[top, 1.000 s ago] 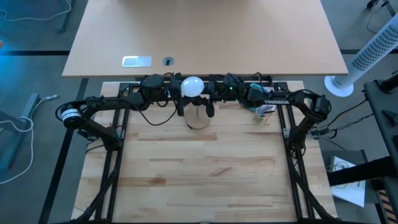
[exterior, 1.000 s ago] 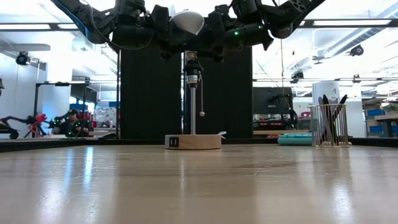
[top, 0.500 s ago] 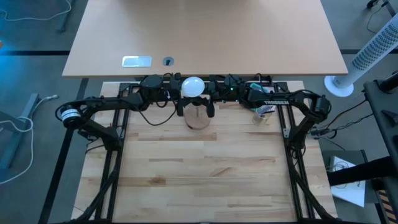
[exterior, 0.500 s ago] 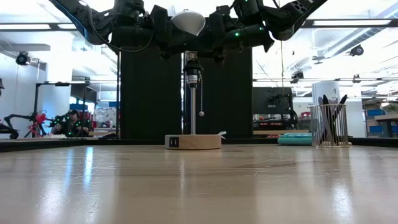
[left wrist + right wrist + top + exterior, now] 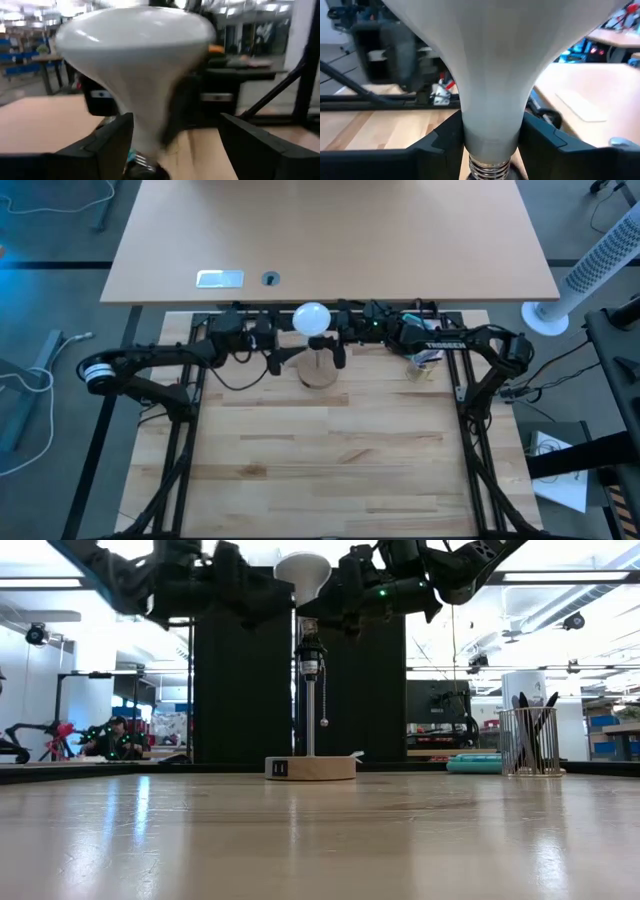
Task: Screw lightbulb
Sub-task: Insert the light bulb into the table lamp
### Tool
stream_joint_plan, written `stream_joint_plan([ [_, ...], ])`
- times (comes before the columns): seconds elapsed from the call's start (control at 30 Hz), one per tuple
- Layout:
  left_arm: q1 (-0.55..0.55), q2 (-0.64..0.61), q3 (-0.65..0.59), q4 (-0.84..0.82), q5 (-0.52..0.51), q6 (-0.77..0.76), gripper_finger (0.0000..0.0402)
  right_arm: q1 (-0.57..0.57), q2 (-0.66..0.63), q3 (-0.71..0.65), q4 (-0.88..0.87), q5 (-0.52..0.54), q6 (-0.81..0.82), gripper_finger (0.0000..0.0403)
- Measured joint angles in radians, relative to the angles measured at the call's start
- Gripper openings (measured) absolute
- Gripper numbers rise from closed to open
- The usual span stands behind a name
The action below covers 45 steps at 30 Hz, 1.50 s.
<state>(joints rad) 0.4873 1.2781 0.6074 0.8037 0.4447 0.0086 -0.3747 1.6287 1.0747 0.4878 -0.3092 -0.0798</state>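
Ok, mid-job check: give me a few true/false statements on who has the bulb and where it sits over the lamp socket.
1. The right gripper is shut on the lightbulb neck. True.
2. The left gripper is clamped on the lightbulb. False: its fingers stand apart, clear of the neck.
3. The lightbulb lies on the table. False: it is held up above the lamp socket.
4. The lamp's wooden base stands on the table. True.
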Motion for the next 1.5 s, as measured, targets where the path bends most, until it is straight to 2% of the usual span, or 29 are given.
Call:
stream_joint_plan([
  [0.2,0.000,0.031,-0.130,0.246,-0.058,-0.106,0.0281,-0.012,0.011,-0.005,0.049,-0.002,0.000,0.0142],
  [0.43,-0.011,0.115,-0.138,0.261,-0.169,-0.099,0.0281,-0.019,0.018,-0.015,0.061,-0.003,0.001,0.0155],
  [0.53,-0.015,0.166,-0.140,0.291,-0.181,-0.099,0.0281,-0.019,0.018,-0.042,0.107,-0.008,0.009,0.0151],
  [0.67,-0.033,0.265,-0.146,0.411,-0.183,-0.114,0.0281,-0.022,0.018,-0.087,0.198,-0.015,0.032,0.0143],
  [0.83,-0.038,0.378,-0.129,0.502,-0.182,-0.125,0.0281,-0.021,0.018,-0.092,0.200,-0.032,0.034,0.0149],
  [1.07,-0.038,0.469,-0.086,0.534,-0.181,-0.128,0.0281,-0.026,0.023,-0.092,0.202,-0.034,0.035,0.0145],
  [1.5,-0.034,0.472,-0.062,0.511,-0.181,-0.122,0.0275,-0.025,0.070,-0.083,0.227,-0.034,0.059,0.0148],
])
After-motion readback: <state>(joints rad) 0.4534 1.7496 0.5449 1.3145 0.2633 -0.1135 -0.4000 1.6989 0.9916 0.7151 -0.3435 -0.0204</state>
